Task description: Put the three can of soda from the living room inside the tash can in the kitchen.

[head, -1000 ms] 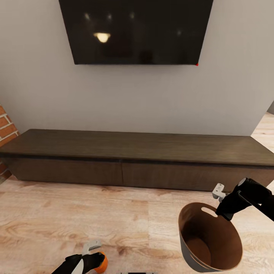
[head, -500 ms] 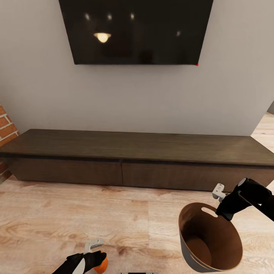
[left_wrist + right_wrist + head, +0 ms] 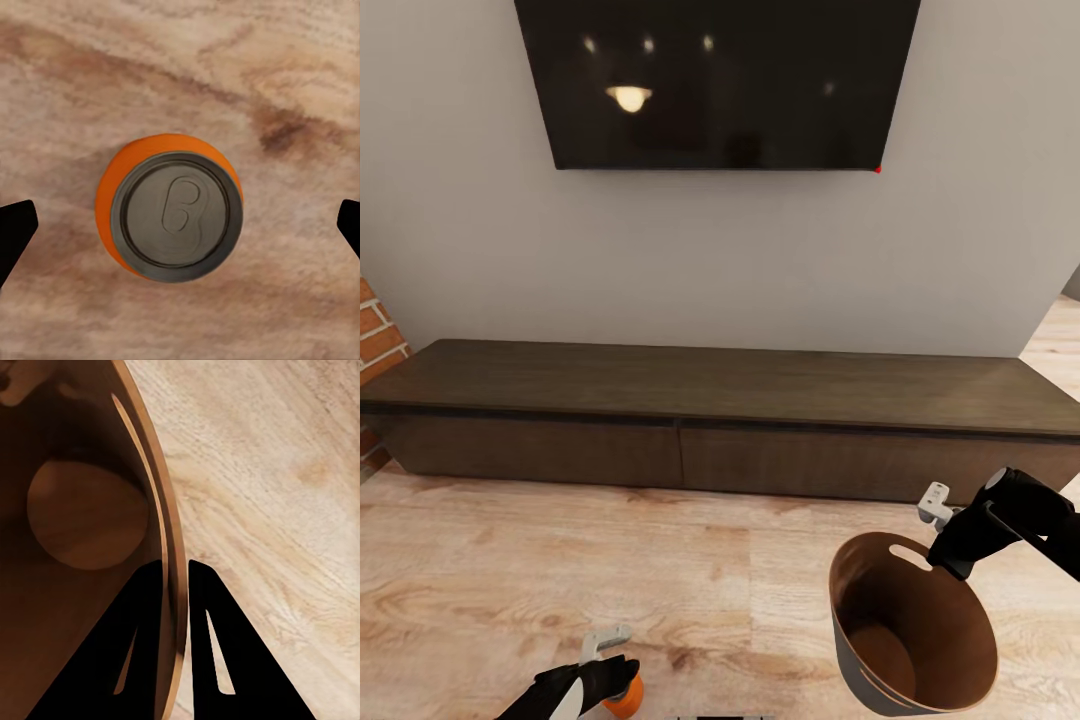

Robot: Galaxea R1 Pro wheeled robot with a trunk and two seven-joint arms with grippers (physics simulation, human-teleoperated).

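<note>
Pickup time: the left end effector (image 3: 180, 225) hangs spread wide above an orange can (image 3: 169, 216) standing on the floor, while the right end effector (image 3: 174, 574) pinches the bin's rim (image 3: 154, 502). Next call: lower, then squeeze.

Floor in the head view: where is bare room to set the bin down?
Bare planks run between the TV cabinet and both arms. It is tight only around the orange can under the left gripper and the bin clamped by the right gripper.
</note>
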